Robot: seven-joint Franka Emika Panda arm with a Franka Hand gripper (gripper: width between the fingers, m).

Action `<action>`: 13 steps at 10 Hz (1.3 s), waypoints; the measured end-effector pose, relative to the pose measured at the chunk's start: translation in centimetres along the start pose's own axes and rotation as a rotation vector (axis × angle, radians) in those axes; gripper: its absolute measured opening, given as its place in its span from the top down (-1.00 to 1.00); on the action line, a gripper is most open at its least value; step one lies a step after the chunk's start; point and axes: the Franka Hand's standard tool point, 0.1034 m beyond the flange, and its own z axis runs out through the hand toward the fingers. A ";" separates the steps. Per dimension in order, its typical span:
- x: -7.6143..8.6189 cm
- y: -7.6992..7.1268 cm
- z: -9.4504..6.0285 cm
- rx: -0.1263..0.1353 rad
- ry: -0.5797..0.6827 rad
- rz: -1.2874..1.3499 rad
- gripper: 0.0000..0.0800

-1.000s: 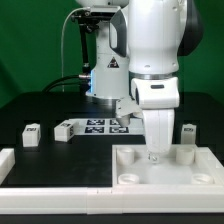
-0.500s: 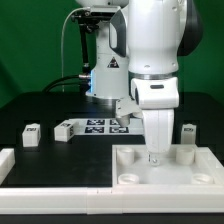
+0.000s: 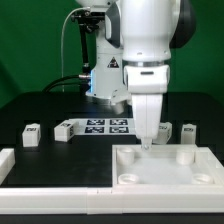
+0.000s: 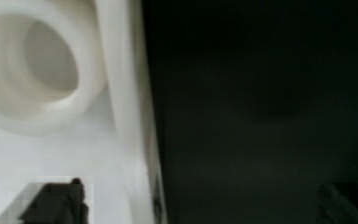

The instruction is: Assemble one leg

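The white square tabletop (image 3: 165, 168) with round corner sockets lies at the front on the exterior view's right. My gripper (image 3: 146, 142) hangs over its far edge, open and empty. In the wrist view the two dark fingertips (image 4: 55, 200) stand wide apart with nothing between them, one over the tabletop (image 4: 51, 150) beside a round socket (image 4: 30, 62), the other over the black table; the gripper's middle (image 4: 211, 195) is just off the rim. Small white tagged legs lie on the table: two on the left (image 3: 31, 135) (image 3: 64, 130) and two behind the tabletop (image 3: 166, 131) (image 3: 188, 131).
The marker board (image 3: 105, 126) lies behind the gripper, in front of the robot base (image 3: 105, 75). A white raised border (image 3: 12, 162) runs along the front left of the black table.
The arm has moved toward the exterior view's left and risen a little, from over the tabletop's inside to its far edge. A leg behind it now shows.
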 end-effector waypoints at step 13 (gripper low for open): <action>3.9 -4.3 0.1 0.018 0.110 1.609 -0.62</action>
